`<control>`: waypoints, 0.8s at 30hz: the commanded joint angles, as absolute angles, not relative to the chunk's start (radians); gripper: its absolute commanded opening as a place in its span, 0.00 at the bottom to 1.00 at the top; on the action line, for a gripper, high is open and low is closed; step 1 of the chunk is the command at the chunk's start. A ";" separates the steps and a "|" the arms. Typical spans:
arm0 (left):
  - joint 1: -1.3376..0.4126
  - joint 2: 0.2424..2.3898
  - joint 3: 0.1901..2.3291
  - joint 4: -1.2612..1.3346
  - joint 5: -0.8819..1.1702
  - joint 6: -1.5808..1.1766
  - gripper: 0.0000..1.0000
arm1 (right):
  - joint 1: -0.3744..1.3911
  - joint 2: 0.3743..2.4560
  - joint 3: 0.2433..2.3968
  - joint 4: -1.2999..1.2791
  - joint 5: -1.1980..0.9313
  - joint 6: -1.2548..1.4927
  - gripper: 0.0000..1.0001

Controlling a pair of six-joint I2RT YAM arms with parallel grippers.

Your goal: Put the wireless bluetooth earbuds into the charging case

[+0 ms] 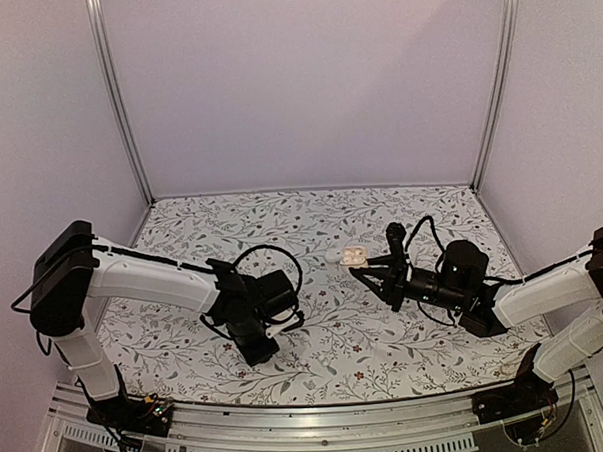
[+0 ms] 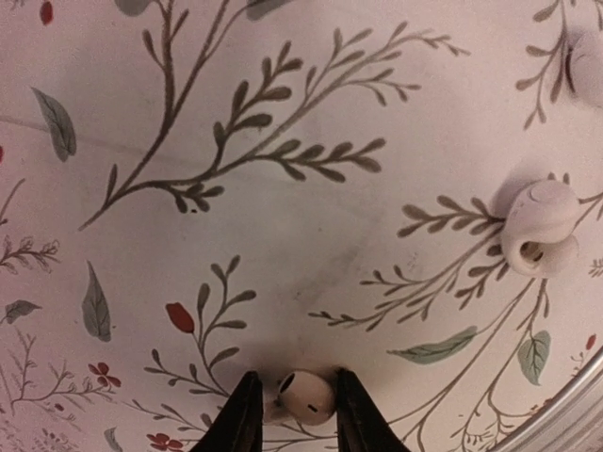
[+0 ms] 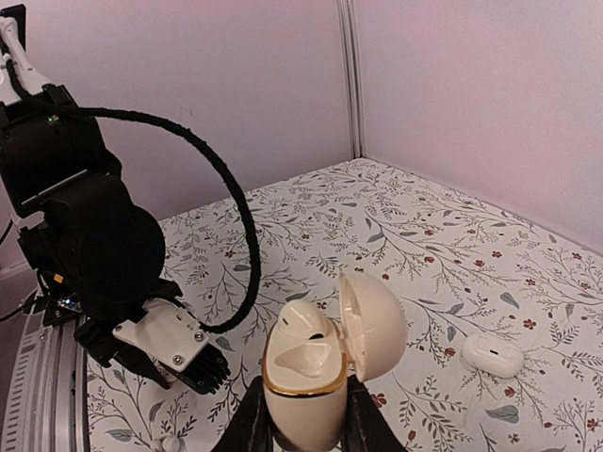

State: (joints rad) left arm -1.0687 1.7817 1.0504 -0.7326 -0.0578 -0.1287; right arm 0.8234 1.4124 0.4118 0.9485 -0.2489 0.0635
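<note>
My right hand (image 3: 303, 426) pinches the small white round plastic case (image 3: 300, 377), open and upright so buds can drop in. My left hand's open fingers straddle a little shiny white earbud (image 2: 306, 395) on the flowery surface (image 2: 283, 141), ready to pinch, I think.

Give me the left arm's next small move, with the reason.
Probably pinch firmly and lift a little. The left gripper brackets an earbud lying on the table cloth, fingers close on both sides, though a firm grip isn't clear. The right gripper holds the charging case upright, lid open, its front socket apparently empty.
</note>
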 commanded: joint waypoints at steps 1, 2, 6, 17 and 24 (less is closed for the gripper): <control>-1.052 1.808 1.072 -0.739 -0.072 -0.109 0.25 | 0.816 1.382 0.403 0.957 -0.250 0.064 0.00; -1.049 1.808 1.073 -0.740 -0.071 -0.110 0.24 | 0.816 1.382 0.402 0.957 -0.250 0.063 0.00; -1.040 1.812 1.074 -0.756 -0.069 -0.112 0.23 | 0.816 1.381 0.403 0.954 -0.248 0.060 0.00; -1.014 1.832 1.071 -0.771 -0.054 -0.120 0.21 | 0.816 1.378 0.403 0.949 -0.250 0.058 0.00; -0.996 1.804 1.072 -0.748 -0.029 -0.115 0.11 | 0.816 1.376 0.404 0.946 -0.250 0.055 0.00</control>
